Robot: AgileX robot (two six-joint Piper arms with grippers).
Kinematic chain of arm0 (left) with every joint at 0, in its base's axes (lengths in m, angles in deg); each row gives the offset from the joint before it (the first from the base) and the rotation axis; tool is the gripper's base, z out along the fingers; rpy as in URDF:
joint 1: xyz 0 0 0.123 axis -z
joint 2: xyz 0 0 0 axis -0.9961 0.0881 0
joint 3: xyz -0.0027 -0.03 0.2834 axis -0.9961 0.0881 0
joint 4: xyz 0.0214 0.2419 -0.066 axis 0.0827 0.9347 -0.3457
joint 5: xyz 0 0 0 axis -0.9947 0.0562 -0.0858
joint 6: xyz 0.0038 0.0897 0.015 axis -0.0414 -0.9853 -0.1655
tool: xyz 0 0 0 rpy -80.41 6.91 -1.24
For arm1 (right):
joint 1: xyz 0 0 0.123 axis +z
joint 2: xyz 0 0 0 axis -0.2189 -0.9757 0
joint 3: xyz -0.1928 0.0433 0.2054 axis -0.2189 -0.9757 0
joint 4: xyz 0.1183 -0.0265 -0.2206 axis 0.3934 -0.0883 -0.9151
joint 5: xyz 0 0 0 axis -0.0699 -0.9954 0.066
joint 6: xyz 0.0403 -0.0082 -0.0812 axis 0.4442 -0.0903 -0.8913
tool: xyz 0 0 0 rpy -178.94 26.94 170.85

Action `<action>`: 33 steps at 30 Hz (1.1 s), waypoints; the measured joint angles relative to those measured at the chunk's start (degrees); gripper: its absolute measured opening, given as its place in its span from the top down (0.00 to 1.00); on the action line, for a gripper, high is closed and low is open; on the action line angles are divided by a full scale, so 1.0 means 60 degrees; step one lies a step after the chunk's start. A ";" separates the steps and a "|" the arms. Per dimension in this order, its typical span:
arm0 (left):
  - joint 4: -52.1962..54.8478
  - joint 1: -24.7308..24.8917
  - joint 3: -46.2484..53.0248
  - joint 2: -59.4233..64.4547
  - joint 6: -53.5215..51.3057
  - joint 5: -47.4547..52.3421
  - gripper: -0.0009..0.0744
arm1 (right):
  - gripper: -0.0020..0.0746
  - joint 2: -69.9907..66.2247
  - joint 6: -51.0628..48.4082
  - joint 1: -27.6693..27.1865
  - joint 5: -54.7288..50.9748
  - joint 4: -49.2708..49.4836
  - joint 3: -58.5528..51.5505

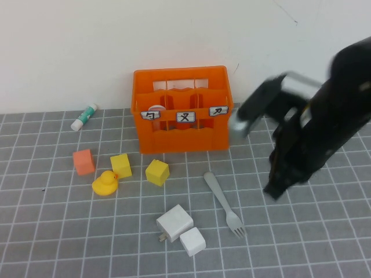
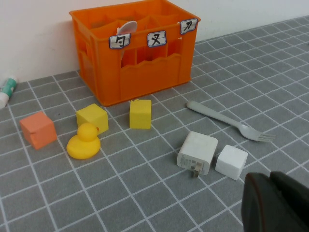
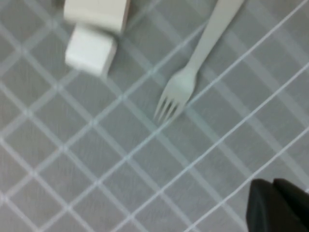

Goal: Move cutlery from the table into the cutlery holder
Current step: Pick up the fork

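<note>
Right gripper (image 1: pixel 277 190), fingers apparently closed and empty, hangs beside the fork (image 1: pixel 224 203); open wide, descend over the handle. Left gripper (image 2: pixel 277 203): closed and empty.

wall (image 1: pixel 116 35): plain white, behind table | floor: not visible | light: even, soft shadows

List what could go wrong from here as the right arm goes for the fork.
1. The fork lies flat on the table, so the right gripper, hovering off to its right, may scrape the surface or slip off the thin handle.
2. The white charger blocks lie close to the tines; a sloppy approach could knock them.
3. The pink spoon already stands in the cutlery holder, so the fork might catch on it.

The left gripper waits near the table's front.
</note>
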 joint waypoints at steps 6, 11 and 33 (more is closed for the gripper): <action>0.0000 0.0000 0.0000 0.0000 0.0064 0.0000 0.99 | 0.97 -0.1096 -0.0476 0.0282 -0.0114 -0.0116 0.0000; 0.0000 0.0000 0.0000 0.0000 0.0064 0.0000 0.99 | 0.97 -0.1477 -0.0597 0.0282 0.0481 -0.0075 0.0119; 0.0000 0.0000 0.0000 0.0000 0.0064 0.0014 0.99 | 0.41 -0.5201 0.1898 0.0782 -0.0304 -0.1311 0.3920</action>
